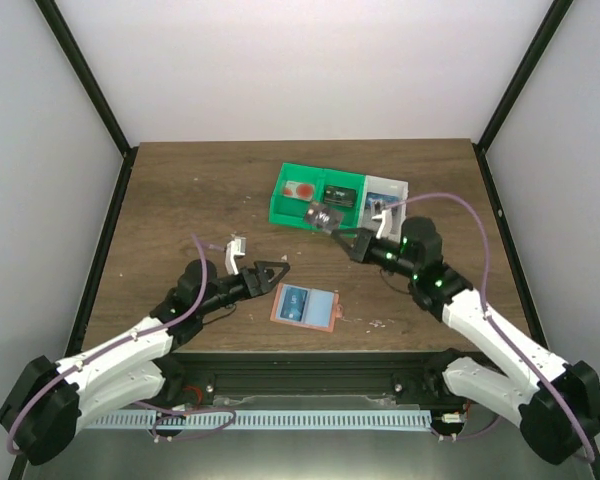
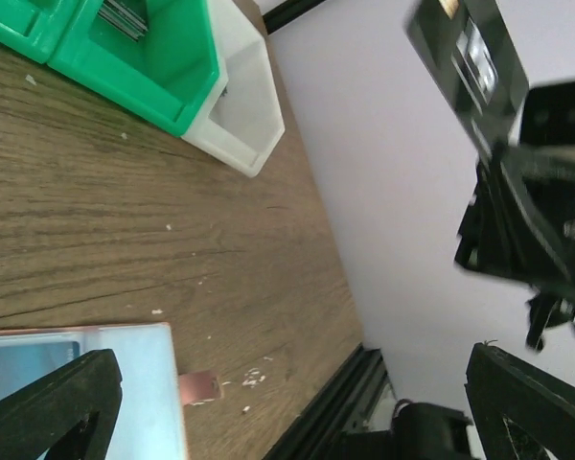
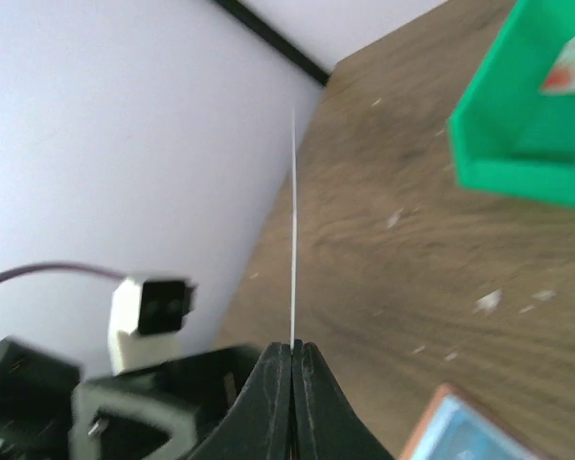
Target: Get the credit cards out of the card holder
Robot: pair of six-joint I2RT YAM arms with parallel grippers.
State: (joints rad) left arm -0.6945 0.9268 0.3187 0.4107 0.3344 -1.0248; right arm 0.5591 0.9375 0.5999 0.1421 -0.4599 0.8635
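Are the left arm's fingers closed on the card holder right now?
No, the left fingers stand wide apart while the card holder lies flat on the table.

Left wrist view: the card holder (image 2: pixel 125 383) is cut off by the left and bottom edges, and a finger (image 2: pixel 53 407) of the left gripper (image 2: pixel 292 369) hides its lower corner; the green bin (image 2: pixel 163 57) and white bin (image 2: pixel 244 115) run off the top edge. Right wrist view: the credit card (image 3: pixel 293 240) in the right gripper (image 3: pixel 293 347) appears edge-on as a thin line, its face unseen; the red item (image 3: pixel 565 72) in the bin is blurred beyond telling. Top view: the black item (image 1: pixel 338 194) in the bin is a card.
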